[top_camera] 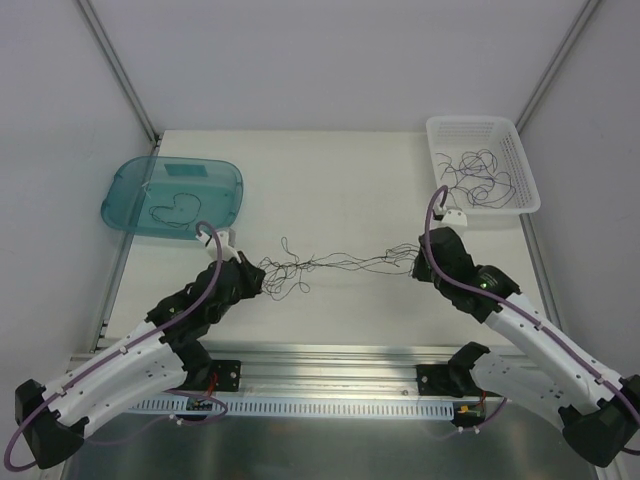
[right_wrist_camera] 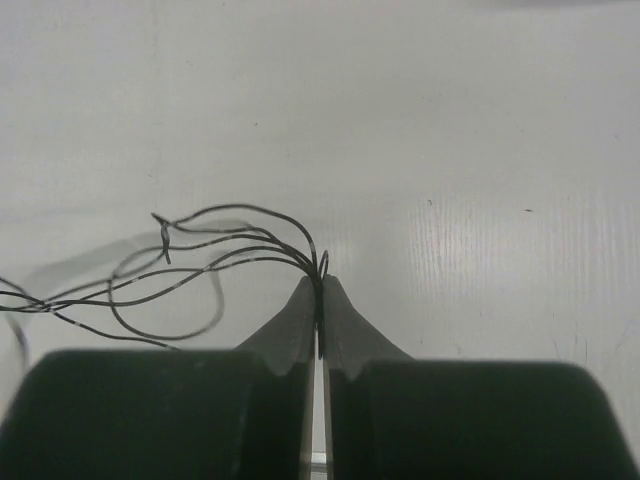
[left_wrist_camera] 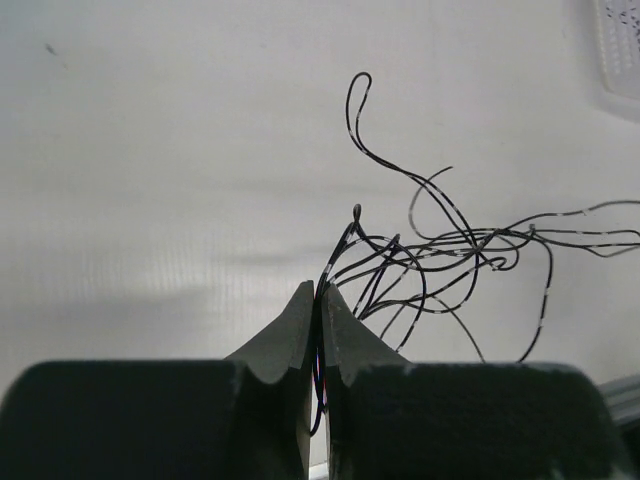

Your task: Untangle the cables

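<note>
Cables (top_camera: 340, 264) too thin overhead to count singly, their ends lost between the closed jaws of left gripper (left_wrist_camera: 319, 295) and right gripper (right_wrist_camera: 320, 285), strands running off wrist-view edges, white basket (left_wrist_camera: 622, 45) clipped, blurred at a corner.

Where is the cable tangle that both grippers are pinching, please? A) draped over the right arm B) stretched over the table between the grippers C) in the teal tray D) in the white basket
B: the cables run from the left gripper across to the right gripper, over the table.
</note>
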Robot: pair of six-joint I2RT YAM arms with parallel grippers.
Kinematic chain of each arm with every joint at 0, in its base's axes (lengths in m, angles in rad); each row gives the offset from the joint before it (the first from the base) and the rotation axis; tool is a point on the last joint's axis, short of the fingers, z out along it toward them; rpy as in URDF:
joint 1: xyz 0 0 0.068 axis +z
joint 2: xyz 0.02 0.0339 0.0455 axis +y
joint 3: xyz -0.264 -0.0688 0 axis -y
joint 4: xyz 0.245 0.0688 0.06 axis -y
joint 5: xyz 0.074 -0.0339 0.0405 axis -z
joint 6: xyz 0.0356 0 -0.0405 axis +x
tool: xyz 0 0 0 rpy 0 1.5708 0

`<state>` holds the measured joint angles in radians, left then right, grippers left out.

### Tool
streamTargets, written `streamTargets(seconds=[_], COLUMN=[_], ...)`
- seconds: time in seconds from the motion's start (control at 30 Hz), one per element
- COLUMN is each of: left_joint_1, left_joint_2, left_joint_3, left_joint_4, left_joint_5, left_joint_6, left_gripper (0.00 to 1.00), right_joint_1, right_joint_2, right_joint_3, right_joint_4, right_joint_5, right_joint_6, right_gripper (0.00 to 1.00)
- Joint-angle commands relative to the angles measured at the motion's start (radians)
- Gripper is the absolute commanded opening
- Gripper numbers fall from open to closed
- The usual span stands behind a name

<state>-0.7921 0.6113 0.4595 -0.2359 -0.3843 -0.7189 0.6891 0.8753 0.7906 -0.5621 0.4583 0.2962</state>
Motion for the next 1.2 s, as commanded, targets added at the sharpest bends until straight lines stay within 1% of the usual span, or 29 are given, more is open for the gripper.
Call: streamTargets(seconds=[0.0,0.1,0.2,0.33,0.4,0.5,0.6,0.63,0.7,0.73,0.77,0.8,0.87,0.9,0.93,0.97,1.03,1.07,1.1,1.13,1.17], left_joint_1=[0.007,0.013,0.033,0.079,0.125,0.180,0.183,0.183,0.185,0.183,0.185,0.183,0.185,0.185,0.183,0.183,0.185,0.185,0.183,0.185,0.183], left_joint_2=[-0.030,-0.013,0.019,0.036,0.042,0.057,0.065,0.068,0.084,0.090,0.099,0.102,0.100,0.099,0.096,0.094,0.100,0.111,0.126,0.175,0.208], left_joint_3=[0.013,-0.002,-0.007,-0.019,-0.028,-0.033,-0.021,-0.015,0.004,0.020,0.030,0.037,0.054,0.059,0.064,0.074,0.096,0.106,0.120,0.157,0.178], left_joint_4=[-0.143,-0.172,-0.233,-0.276,-0.286,-0.287,-0.284,-0.281,-0.275,-0.275,-0.273,-0.269,-0.255,-0.225,-0.201,-0.182,-0.120,-0.103,-0.085,-0.059,-0.048], left_joint_5=[-0.154,-0.168,-0.197,-0.212,-0.200,-0.159,-0.116,-0.101,-0.055,-0.032,0.020,0.045,0.102,0.161,0.198,0.223,0.268,0.272,0.278,0.297,0.309], left_joint_6=[-0.059,-0.065,-0.094,-0.132,-0.152,-0.160,-0.143,-0.136,-0.094,-0.077,-0.051,-0.044,-0.019,-0.001,0.018,0.045,0.070,0.097,0.113,0.133,0.171], left_gripper=[0.00,0.00,0.00,0.00,0.00,0.00,0.00,0.00,0.00,0.00,0.00,0.00,0.14,0.19,0.23,0.29,0.34,0.37,0.38,0.39,0.43], right_joint_1=[-0.025,-0.025,-0.046,-0.100,-0.118,-0.126,-0.126,-0.125,-0.126,-0.126,-0.125,-0.123,-0.125,-0.125,-0.123,-0.123,-0.123,-0.123,-0.122,-0.109,-0.096], right_joint_2=[-0.042,-0.044,-0.061,-0.120,-0.157,-0.180,-0.153,-0.142,-0.122,-0.096,-0.079,-0.061,-0.001,0.013,0.022,0.036,0.048,0.066,0.073,0.079,0.080], right_joint_3=[-0.016,-0.013,0.012,0.058,0.084,0.110,0.110,0.107,0.085,0.081,0.078,0.078,0.073,0.062,0.036,0.026,0.006,0.004,0.007,0.010,0.018], right_joint_4=[-0.038,-0.048,-0.094,-0.163,-0.183,-0.182,-0.148,-0.141,-0.099,-0.085,-0.073,-0.076,-0.093,-0.087,-0.082,-0.078,-0.071,-0.071,-0.074,-0.071,-0.062], right_joint_5=[0.022,-0.007,0.008,0.023,0.014,-0.046,-0.148,-0.212,-0.275,-0.341,-0.368,-0.380,-0.337,-0.316,-0.273,-0.256,-0.218,-0.213,-0.217,-0.222,-0.227], right_joint_6=[0.035,0.034,0.023,0.001,-0.011,-0.028,-0.052,-0.055,-0.066,-0.075,-0.078,-0.080,-0.057,-0.051,-0.037,-0.022,-0.008,-0.008,-0.012,-0.022,-0.038], right_gripper=[0.01,0.01,0.01,0.01,0.01,0.01,0.01,0.01,0.01,0.02,0.04,0.09,0.10,0.10,0.10,0.10,0.13,0.16,0.28,0.34,0.41])
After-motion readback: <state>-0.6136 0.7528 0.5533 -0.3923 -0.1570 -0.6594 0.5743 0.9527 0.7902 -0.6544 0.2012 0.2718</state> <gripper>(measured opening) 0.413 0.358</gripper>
